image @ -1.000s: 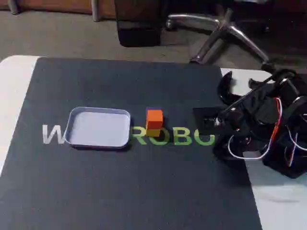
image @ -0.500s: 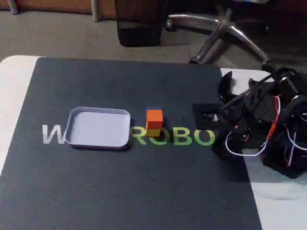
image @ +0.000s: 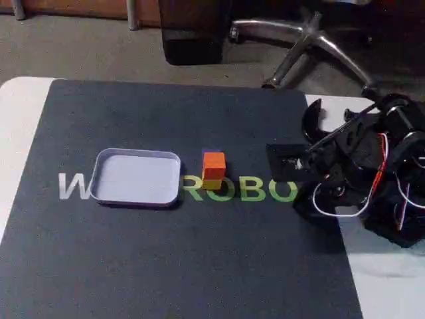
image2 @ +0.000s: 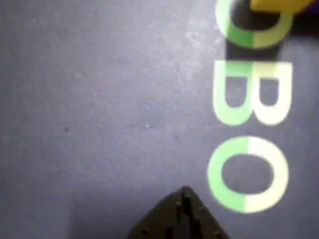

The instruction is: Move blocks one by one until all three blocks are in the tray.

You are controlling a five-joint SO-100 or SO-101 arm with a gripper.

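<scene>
Fingers (image2: 182,211) look pressed together in the wrist view: they poke up from the bottom edge as one dark pointed wedge with just a thin seam down the middle, and nothing between them. They sit low over the dark mat (image: 166,252), right next to the green-and-white letters "OBO" (image2: 249,114) printed on it.

In the fixed view the black arm (image: 362,173) is bunched up on the right side of the counter (image: 20,113), with its red and white wires hanging out, well apart from everything else. I can't really make out the fingers in that view, too much dark plastic on dark mat.

The blocks: the orange block (image: 214,163) sits on top of the yellow block (image: 212,184), and a sliver of purple block (image: 211,152) peeks out just behind the orange one. The whole little cluster stands on the mat at the start of the "ROBO" lettering (image: 240,189), just to the right of the tray (image: 137,197). A corner of the yellow one also shows at the top right of the wrist view, blurry.

The tray is pale lavender, lying flat left of centre on the mat, partly covering the white lettering. No blocks in it.

Behind the counter there's a hard grey floor and the chrome base of an office chair (image: 305,40).
</scene>
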